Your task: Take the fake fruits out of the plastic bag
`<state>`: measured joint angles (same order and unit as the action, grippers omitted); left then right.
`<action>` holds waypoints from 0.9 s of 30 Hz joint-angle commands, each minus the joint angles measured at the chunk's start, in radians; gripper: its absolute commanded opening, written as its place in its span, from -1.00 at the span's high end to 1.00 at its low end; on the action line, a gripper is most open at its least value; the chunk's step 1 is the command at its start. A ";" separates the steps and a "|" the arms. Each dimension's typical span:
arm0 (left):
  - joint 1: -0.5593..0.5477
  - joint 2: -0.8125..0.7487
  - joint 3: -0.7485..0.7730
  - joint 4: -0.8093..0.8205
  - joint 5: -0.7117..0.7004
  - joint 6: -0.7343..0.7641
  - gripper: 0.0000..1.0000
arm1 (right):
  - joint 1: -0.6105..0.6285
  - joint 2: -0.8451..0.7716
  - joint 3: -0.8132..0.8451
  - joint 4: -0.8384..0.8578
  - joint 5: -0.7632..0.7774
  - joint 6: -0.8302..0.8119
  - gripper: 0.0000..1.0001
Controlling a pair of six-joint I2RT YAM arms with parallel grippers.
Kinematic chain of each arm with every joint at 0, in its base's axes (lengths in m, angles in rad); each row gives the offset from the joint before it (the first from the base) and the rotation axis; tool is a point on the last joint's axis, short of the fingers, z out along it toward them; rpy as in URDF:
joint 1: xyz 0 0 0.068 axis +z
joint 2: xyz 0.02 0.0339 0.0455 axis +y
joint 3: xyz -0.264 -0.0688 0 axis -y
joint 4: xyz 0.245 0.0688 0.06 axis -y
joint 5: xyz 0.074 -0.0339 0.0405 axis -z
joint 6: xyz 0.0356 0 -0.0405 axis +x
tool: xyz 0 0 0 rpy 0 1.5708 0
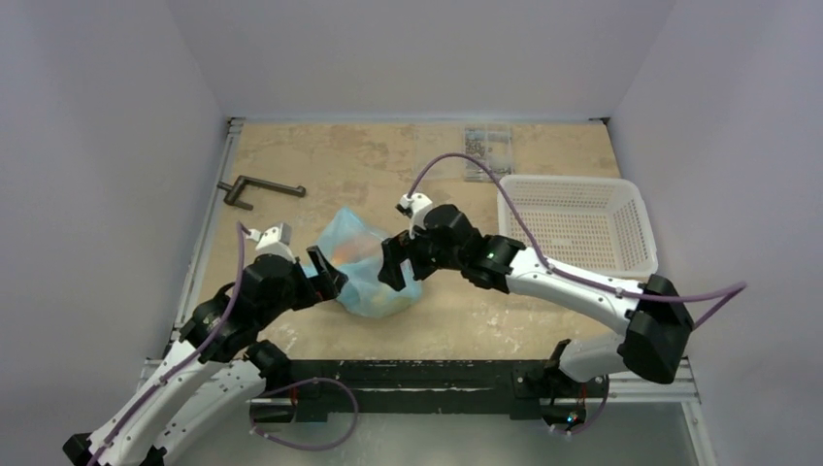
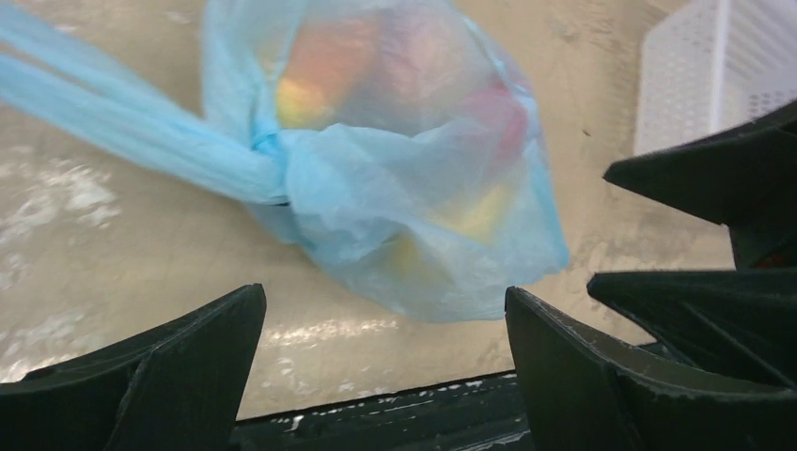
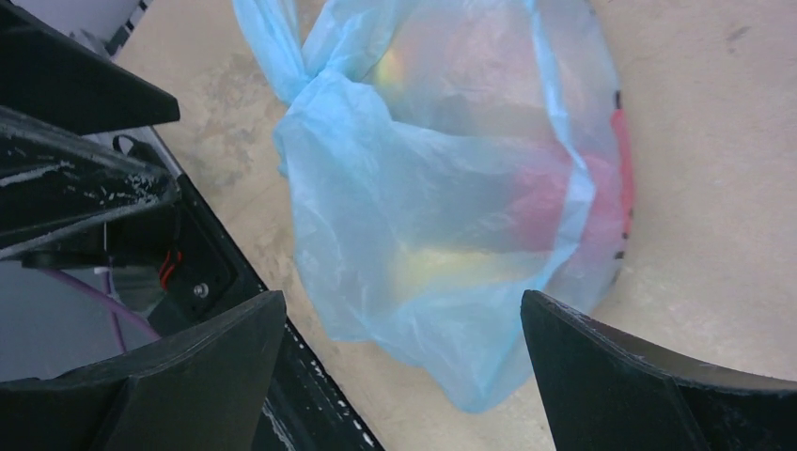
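Currently, locate the plastic bag point(image 1: 374, 270) lying on the worktop point(image 1: 388, 165), slightly left of centre, between the two hands. Note its light-blue translucent film, gathered into a twisted neck, with the loop handles running off to the upper left of the left wrist view. Identify the fake fruits point(image 2: 320, 66) inside the bag only as blurred colour patches through the film: in the left wrist view, peach-orange at the top, red at the right, yellow low down. Treat the exact count as undeterminable through the folds. Read the left hand point(image 2: 383, 293) as spread wide and holding nothing, with both fingers in the air above the bag's left side, short of the film. Read the right hand point(image 3: 402, 301) likewise as spread wide and holding nothing, held in the air above the bag's right side. Find the white mesh basket point(image 1: 568, 181) well apart at the right of the worktop, a small clear packet point(image 1: 488, 152) near the far edge, and a dark metal handle point(image 1: 260, 188) at the far left.
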<state>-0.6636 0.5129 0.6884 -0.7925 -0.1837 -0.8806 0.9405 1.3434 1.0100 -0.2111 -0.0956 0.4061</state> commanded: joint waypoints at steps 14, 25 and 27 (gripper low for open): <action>-0.004 -0.287 -0.119 -0.264 -0.202 -0.190 -0.82 | 0.287 0.278 0.101 0.115 0.454 -0.114 -0.69; -0.003 -0.154 -0.168 -0.058 -0.090 -0.157 -0.39 | 0.208 0.117 -0.061 0.297 0.036 -0.128 1.00; -0.003 -0.163 -0.186 -0.019 -0.067 -0.154 -0.31 | 0.128 0.102 -0.078 0.321 -0.179 -0.111 1.00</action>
<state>-0.6636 0.3573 0.5293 -0.9360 -0.3073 -1.0542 1.1782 1.5127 0.9558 -0.0078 0.0708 0.2733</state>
